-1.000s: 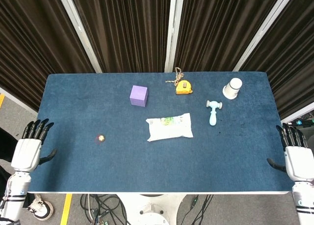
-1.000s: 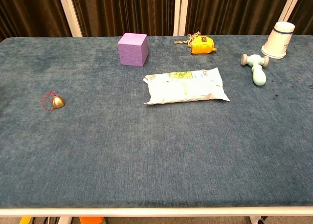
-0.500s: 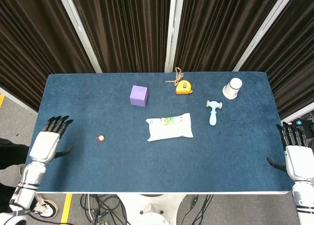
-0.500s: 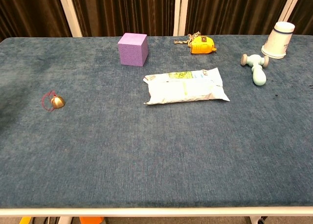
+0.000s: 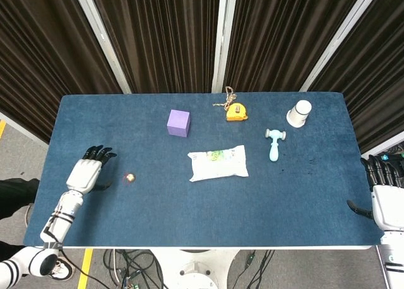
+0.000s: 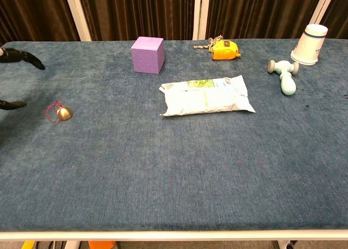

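Left to right across the desk [image 5: 76,112]. My left hand [image 5: 88,171] hovers over the near-left part of the blue surface, fingers spread apart and holding nothing; in the chest view only its dark fingertips [image 6: 22,57] enter at the left edge. Just to its right lies the small gold bell [image 5: 130,176] on a loop of red cord, apart from the hand and level with it. The bell is round, so I read no long axis to line up with. Farther right and farther back sits the purple cube [image 5: 178,123]; the white pouch [image 5: 218,163] lies mid-desk with its long side running left–right. Beyond these are the yellow tape measure [image 5: 236,112], the pale blue toy hammer [image 5: 274,144] and the white cup [image 5: 300,113]. My right hand [image 5: 385,197] hangs off the right edge of the desk, fingers apart and empty, well apart from the bell. I judge the left hand plainly the nearer one to the bell, with the reach running rightward
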